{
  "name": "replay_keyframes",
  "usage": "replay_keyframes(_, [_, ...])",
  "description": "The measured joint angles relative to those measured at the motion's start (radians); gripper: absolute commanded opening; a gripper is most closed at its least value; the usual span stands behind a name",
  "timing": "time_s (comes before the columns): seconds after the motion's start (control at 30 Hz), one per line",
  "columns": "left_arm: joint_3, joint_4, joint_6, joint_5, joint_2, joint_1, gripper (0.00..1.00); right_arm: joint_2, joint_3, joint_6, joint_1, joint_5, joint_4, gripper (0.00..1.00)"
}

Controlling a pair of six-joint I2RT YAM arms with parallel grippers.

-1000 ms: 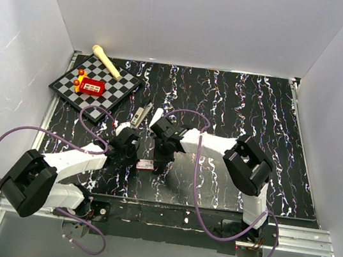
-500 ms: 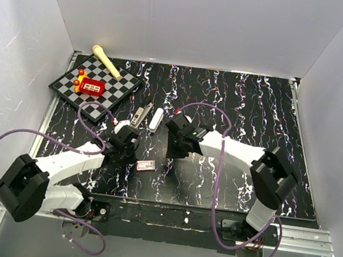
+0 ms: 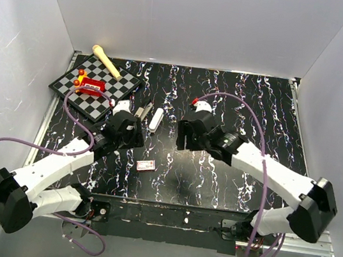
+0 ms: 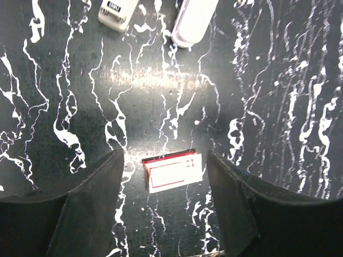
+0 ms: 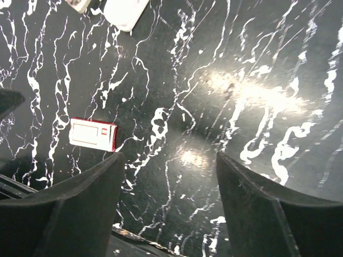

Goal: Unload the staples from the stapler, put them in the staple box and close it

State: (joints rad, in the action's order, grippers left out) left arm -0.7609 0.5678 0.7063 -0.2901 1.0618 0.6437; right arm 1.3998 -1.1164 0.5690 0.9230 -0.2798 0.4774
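Small red-and-white box (image 4: 172, 171): flat on the black, white-veined tabletop (image 4: 278, 107), under the gap of the left pincer (image 4: 165, 156), which is released and empty. Right pincer (image 5: 167, 160): released, empty. Slim grey-silver metal stapler (image 3: 140, 115): flat, just beyond the left pincer and left of the right pincer. Its long axis runs near-left to far-right, beside a white stick (image 3: 155, 118).

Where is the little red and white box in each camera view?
Top view: box just below centre, slightly left.
Left wrist: box lower centre.
Right wrist: box left of centre.
Shared landmark: the white stick lying beyond it.
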Motion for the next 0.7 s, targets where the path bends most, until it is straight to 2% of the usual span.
replay_keyframes(0.07, [-0.027, 0.006, -0.013, -0.004, -0.002, 0.0, 0.68, -0.055, 0.002, -0.032, 0.0, -0.029, 0.012, 0.83])
replay_keyframes(0.13, [-0.049, 0.008, -0.029, -0.005, -0.007, 0.0, 0.83, -0.114, 0.003, -0.056, 0.0, -0.063, 0.026, 0.87])
replay_keyframes(0.17, [-0.06, 0.009, -0.042, -0.005, -0.011, 0.0, 0.98, -0.145, 0.003, -0.066, 0.0, -0.082, 0.034, 0.88])
replay_keyframes(0.47, [-0.195, 0.026, -0.134, -0.018, -0.029, 0.0, 0.98, -0.341, 0.0, -0.145, -0.004, -0.203, 0.126, 0.9])
replay_keyframes(0.7, [-0.328, 0.061, -0.199, -0.048, -0.032, 0.0, 0.98, -0.372, -0.066, -0.187, -0.005, -0.31, 0.23, 0.91])
